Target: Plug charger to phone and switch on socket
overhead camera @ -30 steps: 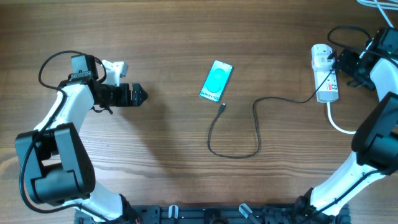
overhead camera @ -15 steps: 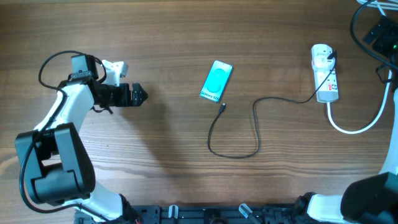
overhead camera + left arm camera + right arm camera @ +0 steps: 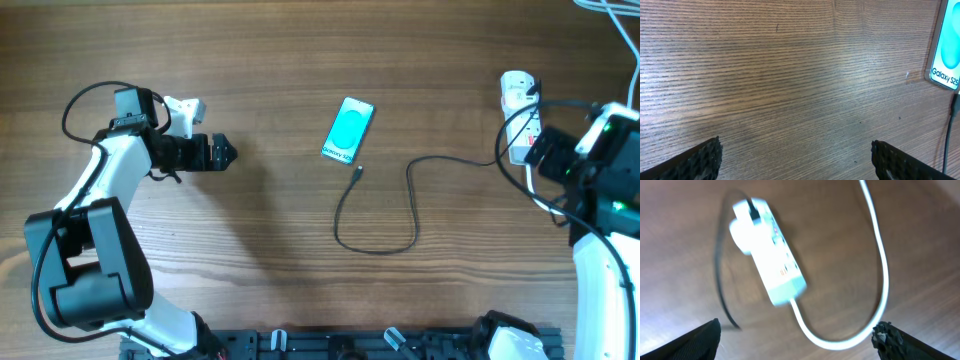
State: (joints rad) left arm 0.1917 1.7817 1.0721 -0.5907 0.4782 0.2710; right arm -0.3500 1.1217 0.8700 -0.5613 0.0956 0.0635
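left claw [image 3: 797,161] apart, left of phone [image 3: 348,129] | right claw [image 3: 800,339] apart over socket [image 3: 769,260] | charger [image 3: 412,196] tip near phone, unplugged

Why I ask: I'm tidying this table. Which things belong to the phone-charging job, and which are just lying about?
Belong to the job:
- phone
- charger, already plugged into the socket
- socket, with its thick white cord

Just lying about:
- nothing loose that I can see; only the wooden table remains

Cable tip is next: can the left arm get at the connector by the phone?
Probably yes: only bare table lies between the open left gripper and the charger tip beside the phone.
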